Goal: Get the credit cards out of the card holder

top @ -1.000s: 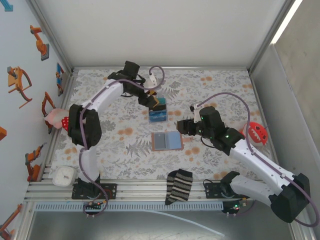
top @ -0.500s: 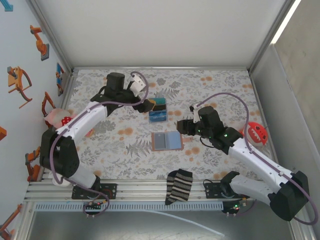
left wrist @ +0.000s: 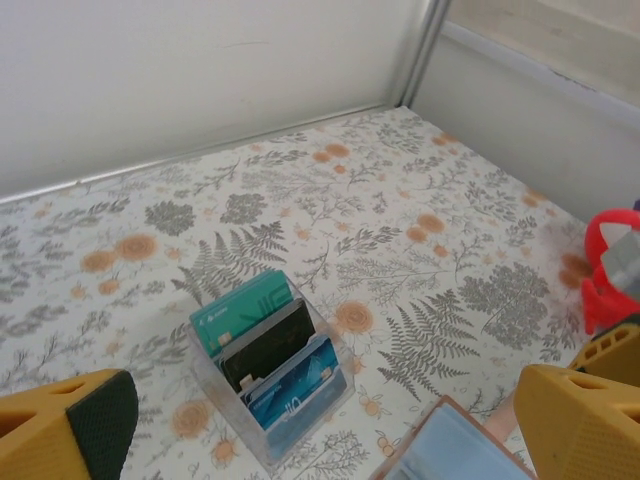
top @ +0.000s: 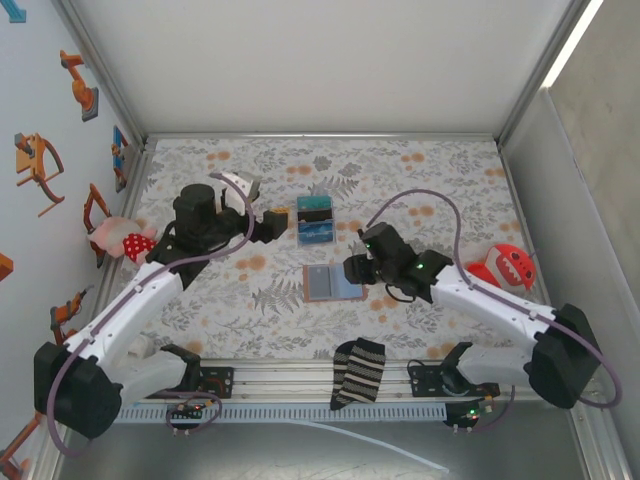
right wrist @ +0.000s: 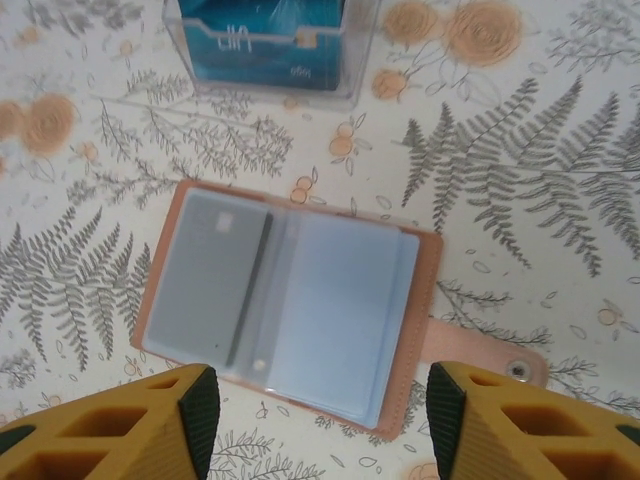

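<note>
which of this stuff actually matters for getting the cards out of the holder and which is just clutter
For the job:
card holder, lying open
card tucked inside it
probably the clear box with cards standing in it

Just lying about:
striped sock
red toothy toy
pink plush

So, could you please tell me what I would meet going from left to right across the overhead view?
The soft toy → left gripper → clear card box → right gripper → red toy. The wallet overlaps the box and the right gripper sideways, so I left it out.
</note>
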Controlling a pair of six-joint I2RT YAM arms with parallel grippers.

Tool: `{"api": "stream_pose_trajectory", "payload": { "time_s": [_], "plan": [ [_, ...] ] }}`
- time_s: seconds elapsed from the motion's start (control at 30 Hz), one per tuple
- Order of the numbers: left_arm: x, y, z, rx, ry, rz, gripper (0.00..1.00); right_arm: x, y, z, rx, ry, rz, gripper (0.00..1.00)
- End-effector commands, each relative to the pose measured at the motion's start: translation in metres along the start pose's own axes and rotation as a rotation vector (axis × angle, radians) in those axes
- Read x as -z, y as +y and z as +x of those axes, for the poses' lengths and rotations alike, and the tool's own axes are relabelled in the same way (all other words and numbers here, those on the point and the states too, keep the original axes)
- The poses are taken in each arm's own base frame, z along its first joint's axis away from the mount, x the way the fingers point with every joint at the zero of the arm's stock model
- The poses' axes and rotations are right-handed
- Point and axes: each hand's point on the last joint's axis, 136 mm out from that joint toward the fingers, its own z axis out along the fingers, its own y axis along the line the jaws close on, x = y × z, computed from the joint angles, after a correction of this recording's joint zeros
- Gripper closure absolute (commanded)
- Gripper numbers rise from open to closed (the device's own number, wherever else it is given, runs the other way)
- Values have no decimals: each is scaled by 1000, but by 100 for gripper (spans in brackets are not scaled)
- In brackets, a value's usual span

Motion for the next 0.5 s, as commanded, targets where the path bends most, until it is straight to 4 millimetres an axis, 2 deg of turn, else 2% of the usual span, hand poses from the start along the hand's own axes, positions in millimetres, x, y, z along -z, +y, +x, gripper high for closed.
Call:
{"api": "stream_pose_trajectory", "payload": {
  "time_s": [0.0, 0.23, 0.47],
  "plan": [
    [11, 14, -2, 143, -52, -90, 3, -4, 8, -2, 50, 21, 96, 45],
    [26, 35, 23, 298, -57, -226, 3, -35, 45, 15, 177, 133, 122, 56],
    [42, 58, 45, 405, -90, -376, 3, -61, 70, 29, 223, 214, 72, 52]
  ]
}}
